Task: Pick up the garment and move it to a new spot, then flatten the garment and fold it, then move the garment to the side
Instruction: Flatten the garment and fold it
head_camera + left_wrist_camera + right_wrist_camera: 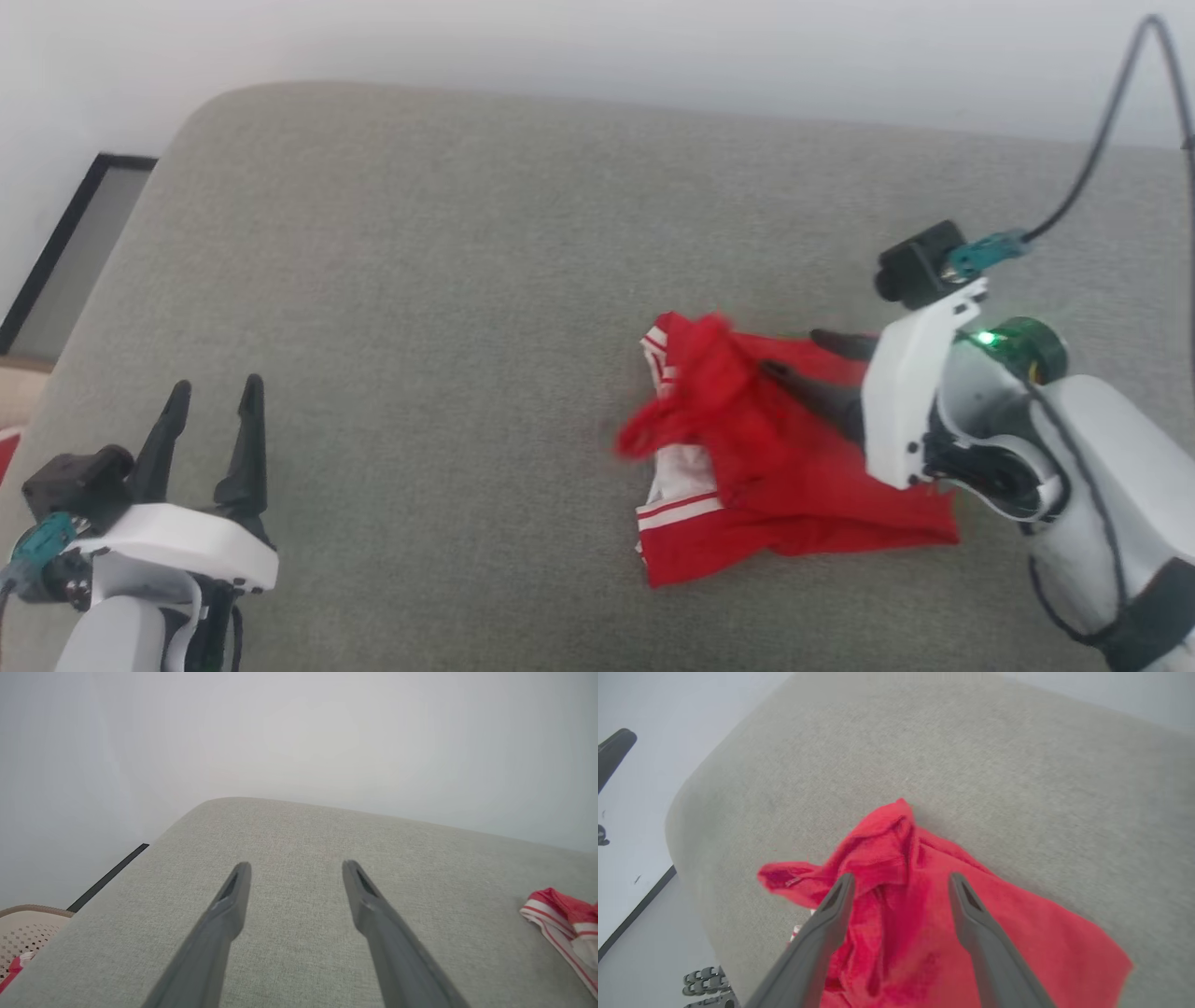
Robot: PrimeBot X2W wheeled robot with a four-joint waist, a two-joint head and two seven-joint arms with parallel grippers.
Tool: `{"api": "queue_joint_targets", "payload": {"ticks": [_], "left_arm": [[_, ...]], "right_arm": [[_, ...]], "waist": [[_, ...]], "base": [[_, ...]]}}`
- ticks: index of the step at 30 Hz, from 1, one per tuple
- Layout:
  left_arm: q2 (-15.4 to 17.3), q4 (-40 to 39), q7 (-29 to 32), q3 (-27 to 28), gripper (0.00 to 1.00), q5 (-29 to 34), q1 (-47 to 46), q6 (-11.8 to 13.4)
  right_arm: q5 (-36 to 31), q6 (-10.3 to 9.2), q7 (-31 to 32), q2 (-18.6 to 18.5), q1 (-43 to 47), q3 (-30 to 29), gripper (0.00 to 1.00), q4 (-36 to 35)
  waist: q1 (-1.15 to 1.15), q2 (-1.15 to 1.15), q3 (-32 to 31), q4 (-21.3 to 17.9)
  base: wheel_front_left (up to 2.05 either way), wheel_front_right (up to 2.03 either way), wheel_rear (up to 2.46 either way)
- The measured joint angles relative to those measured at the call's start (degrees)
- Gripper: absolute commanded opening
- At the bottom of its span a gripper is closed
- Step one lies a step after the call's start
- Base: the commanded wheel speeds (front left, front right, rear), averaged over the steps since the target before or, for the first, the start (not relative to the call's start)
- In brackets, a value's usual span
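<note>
My right gripper (805, 355) hangs over the crumpled red shirt (747, 467) on the grey cushion (420, 280), fingers apart, while my left gripper (215, 387) is also spread, near left.

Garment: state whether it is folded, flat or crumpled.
Crumpled. The garment lies bunched on the grey cushion, red cloth heaped in ridges, a striped sleeve poking out.

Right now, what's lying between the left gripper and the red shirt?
Only bare grey cushion lies between the left gripper and the garment, as the head view shows.
</note>
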Motion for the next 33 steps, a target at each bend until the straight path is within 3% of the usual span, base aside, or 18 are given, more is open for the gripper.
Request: {"api": "queue_joint_targets", "payload": {"ticks": [13, 24, 33], "left_arm": [[1.2, -0.4, 0.0, 2.2, 1.00, 0.7, 3.3, 0.0], [2.1, -1.4, 0.0, 4.6, 1.00, 2.3, 6.9, 0.0], [2.4, -2.0, 0.0, 5.3, 1.00, 2.9, 9.7, 0.0]], "right_arm": [[-0.1, 0.00, -9.2, -5.9, 6.8, -8.2, 1.00, -2.4], [-5.4, 0.00, -25.6, -7.8, 15.4, -16.9, 1.00, 0.0], [-9.9, 0.00, -37.4, -7.9, 20.6, -19.2, 1.00, 3.4]], "waist": [[0.00, 0.00, -3.6, -6.1], [0.00, 0.00, -6.3, -10.4], [0.00, 0.00, -8.1, -12.4]], "base": [[0.00, 0.00, 0.00], [0.00, 0.00, 0.00], [0.00, 0.00, 0.00]]}}
